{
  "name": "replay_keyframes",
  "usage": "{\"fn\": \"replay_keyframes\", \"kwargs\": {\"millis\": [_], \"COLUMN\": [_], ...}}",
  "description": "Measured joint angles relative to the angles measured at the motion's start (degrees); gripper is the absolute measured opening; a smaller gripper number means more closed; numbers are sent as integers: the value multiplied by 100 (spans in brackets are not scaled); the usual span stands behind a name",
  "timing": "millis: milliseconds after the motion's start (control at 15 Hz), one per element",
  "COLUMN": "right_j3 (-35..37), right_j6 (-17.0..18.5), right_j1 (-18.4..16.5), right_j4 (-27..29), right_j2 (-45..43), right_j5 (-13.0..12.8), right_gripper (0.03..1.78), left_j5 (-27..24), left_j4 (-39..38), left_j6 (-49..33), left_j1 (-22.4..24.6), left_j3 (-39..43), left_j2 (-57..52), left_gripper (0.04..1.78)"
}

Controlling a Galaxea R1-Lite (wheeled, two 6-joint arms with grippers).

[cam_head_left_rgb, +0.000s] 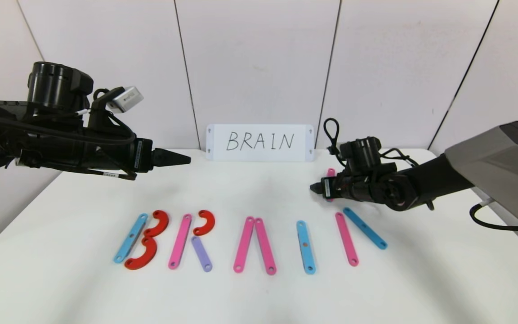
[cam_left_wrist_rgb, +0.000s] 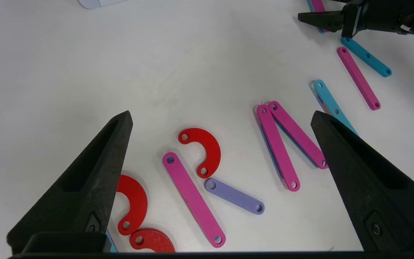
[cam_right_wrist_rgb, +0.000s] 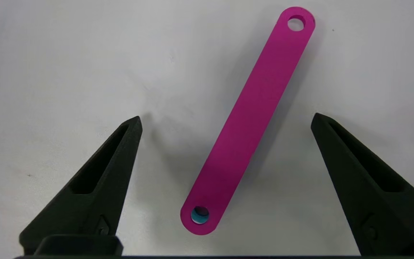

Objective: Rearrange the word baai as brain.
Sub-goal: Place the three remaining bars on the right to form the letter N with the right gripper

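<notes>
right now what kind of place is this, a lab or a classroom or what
Most likely a robot test bench in a lab rather than a classroom: a bare white table backed by plain white panels, a handwritten card reading BRAIN as a target, and plastic strip letters laid out in front of the open left gripper and right gripper.

The left gripper [cam_head_left_rgb: 187,159] is hovering high on the robot's left, arm reaching in level, its jaws standing wide apart (nothing between them). The right gripper [cam_head_left_rgb: 314,189] is hanging low on the right, arm stretched inward, jaws spread wide and gripping nothing.
</notes>
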Motion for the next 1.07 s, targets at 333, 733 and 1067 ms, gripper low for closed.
{"fn": "replay_keyframes", "kwargs": {"millis": [333, 733, 1067], "right_j3": [13, 48, 439], "right_j6": [4, 2, -30], "right_j1": [2, 2, -72], "right_j4": [-2, 4, 122], "right_j2": [30, -33, -684], "right_j5": [2, 0, -20], "right_gripper": [89, 30, 30], "left_j5": [0, 0, 0], "left_j4": [0, -2, -2], "left_j6": [-2, -2, 0], "left_j1": [-12, -17, -23], "left_j3": [2, 9, 9], "left_j2": [0, 0, -1], "left_gripper": [174, 174, 174]}}
